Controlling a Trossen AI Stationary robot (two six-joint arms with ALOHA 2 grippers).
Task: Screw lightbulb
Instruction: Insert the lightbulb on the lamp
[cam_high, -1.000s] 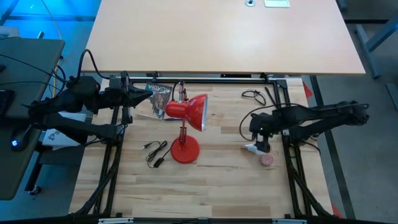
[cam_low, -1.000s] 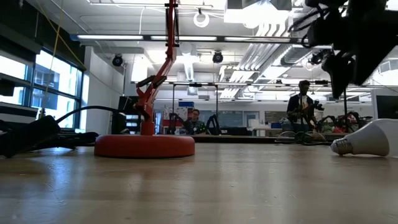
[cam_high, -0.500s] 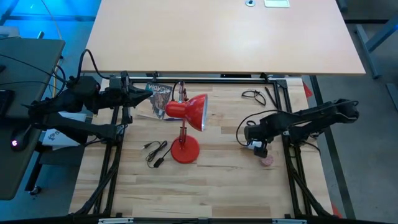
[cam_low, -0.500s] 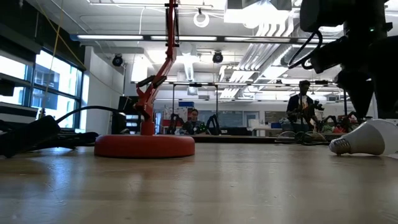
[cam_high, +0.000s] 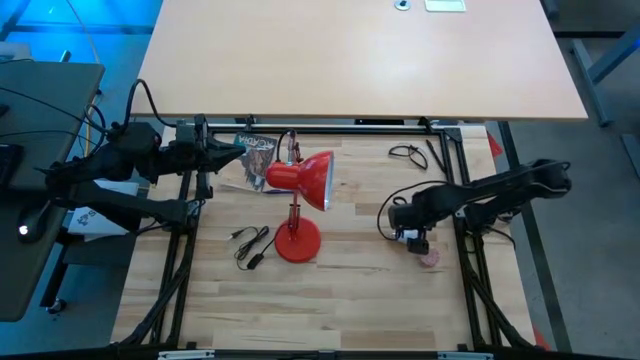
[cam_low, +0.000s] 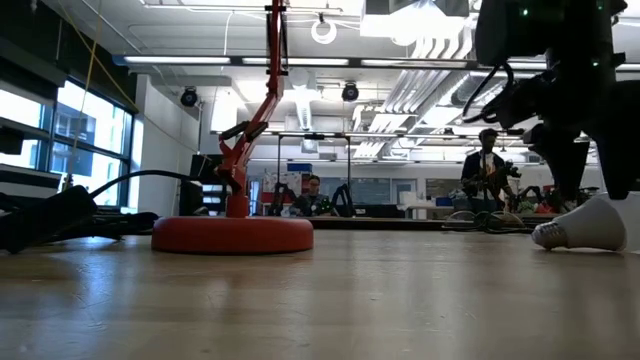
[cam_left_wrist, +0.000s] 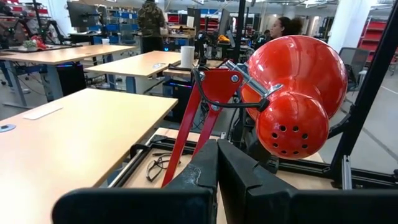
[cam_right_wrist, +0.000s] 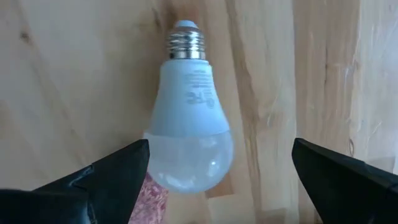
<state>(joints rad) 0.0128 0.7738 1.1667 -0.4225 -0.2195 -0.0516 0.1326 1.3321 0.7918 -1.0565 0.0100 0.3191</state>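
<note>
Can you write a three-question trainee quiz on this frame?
1. True or false: the lightbulb lies on the table.
2. How do the right gripper's jaws stand: A open either side of the bulb, B shut on it?
3. Which lamp part does the left gripper point at?

Key: 1 true. 2 A. 3 the back of the red shade.

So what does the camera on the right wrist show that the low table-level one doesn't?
Only the right wrist view shows the whole lightbulb from above, between the open right gripper's fingers, with a pink ball beside its glass end. Only the low view shows the red lamp's base and people in the room behind. Both show the bulb lying on the wooden table.
</note>
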